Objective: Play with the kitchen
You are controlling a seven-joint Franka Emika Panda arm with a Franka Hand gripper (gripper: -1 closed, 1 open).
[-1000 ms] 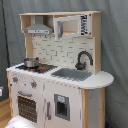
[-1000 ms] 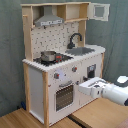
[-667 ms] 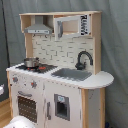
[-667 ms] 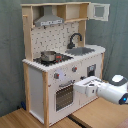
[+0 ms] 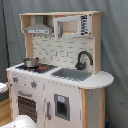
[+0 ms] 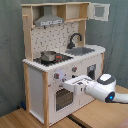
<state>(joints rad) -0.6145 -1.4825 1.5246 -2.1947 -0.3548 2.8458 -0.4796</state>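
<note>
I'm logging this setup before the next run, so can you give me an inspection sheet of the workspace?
Surface: light wooden floor, bare where visible.
Job's things: the kitchen stands upright; pot on the stovetop, black faucet over the grey sink, range hood above, upper cabinet door swung open in the second exterior view.
Clutter: nothing seen.
Grippers: the gripper is at the kitchen's front, by the knobs above the oven door; it is open.
Cables: nothing seen.
Surroundings: grey curtain behind in both exterior views.
</note>
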